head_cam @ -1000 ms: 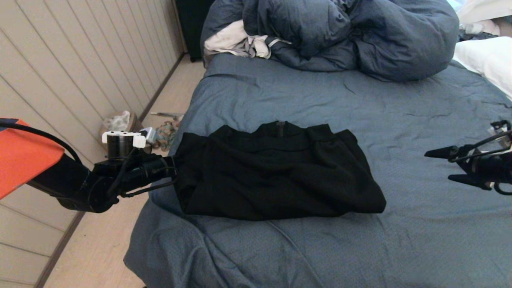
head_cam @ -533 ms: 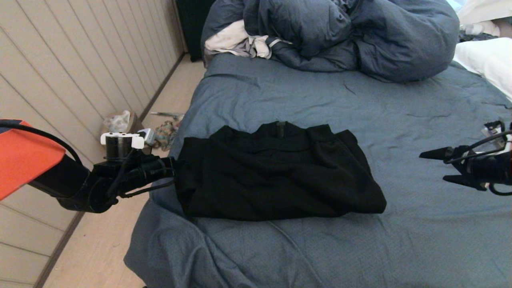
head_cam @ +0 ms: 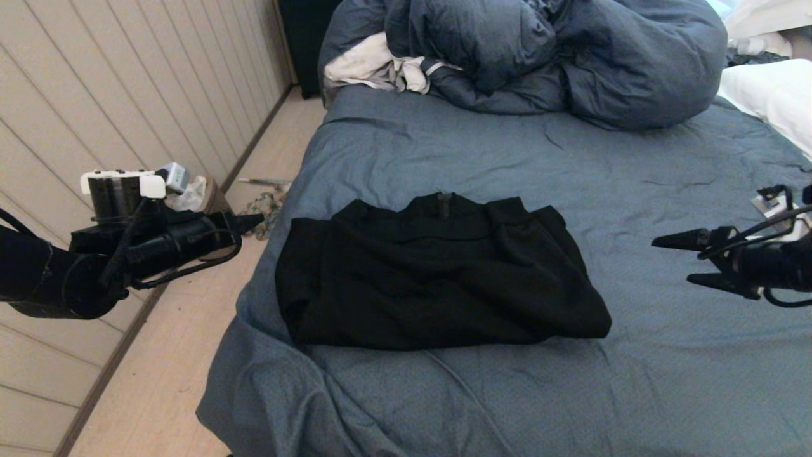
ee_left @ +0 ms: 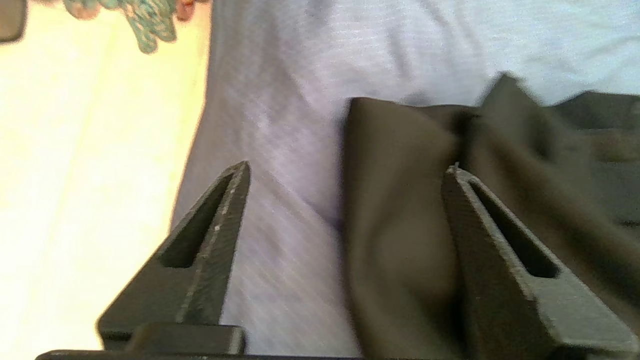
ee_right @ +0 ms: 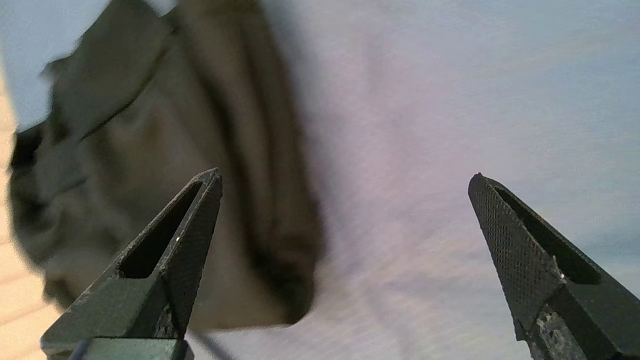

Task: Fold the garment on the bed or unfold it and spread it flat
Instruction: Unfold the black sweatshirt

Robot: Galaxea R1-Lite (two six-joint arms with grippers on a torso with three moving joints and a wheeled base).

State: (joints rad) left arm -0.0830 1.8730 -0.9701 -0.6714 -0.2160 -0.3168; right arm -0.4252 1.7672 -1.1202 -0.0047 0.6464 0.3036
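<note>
Left pincer (head_cam: 254, 220) has released garment (head_cam: 438, 273).

No readable text, labels, brands or numbers anywhere.

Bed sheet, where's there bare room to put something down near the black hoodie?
Bare sheet of the bed lies between the hoodie and the duvet, also nearer than the hoodie and on its right up to the right gripper. The head end is crowded.
</note>
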